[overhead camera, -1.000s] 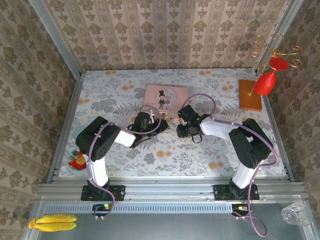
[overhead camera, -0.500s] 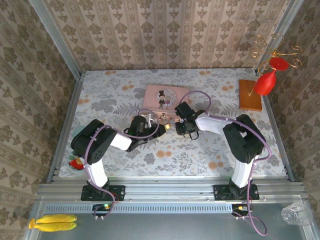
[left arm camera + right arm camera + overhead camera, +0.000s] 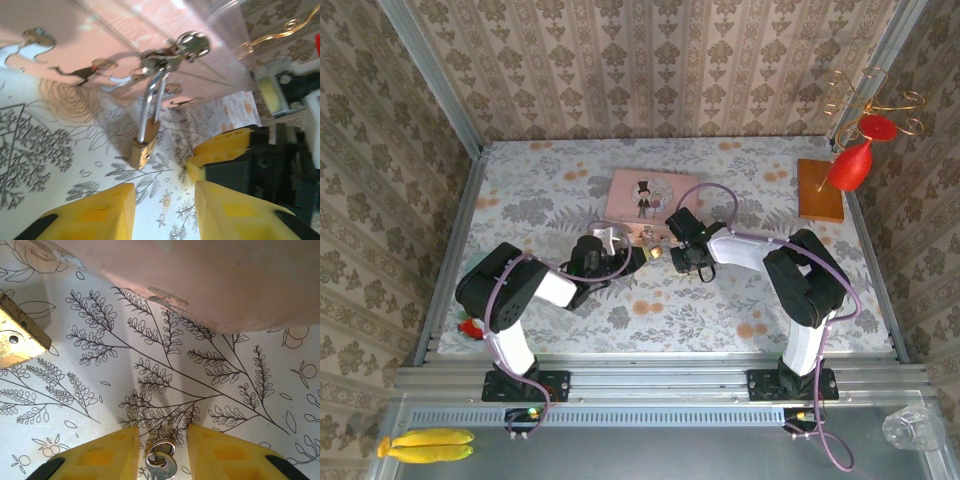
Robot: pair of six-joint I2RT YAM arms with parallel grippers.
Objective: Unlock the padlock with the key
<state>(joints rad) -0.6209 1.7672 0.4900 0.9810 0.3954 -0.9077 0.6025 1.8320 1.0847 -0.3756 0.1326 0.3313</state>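
The left tool [image 3: 162,189] stands open and holds nothing, its gap facing the padlock [image 3: 141,149]. The right tool [image 3: 162,431] is closing on the key [image 3: 161,466], low over the floral worktop [image 3: 210,375]. The padlock sits between them, left tool at its 9 o'clock and right tool at its 3 o'clock. Its silver shackle reaches the metal clasp [image 3: 187,46] of the pink tin [image 3: 75,30] at 12 o'clock.

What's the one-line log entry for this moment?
left gripper: open, padlock ahead | right gripper: closing on key | padlock: lying beside pink tin, key not yet in
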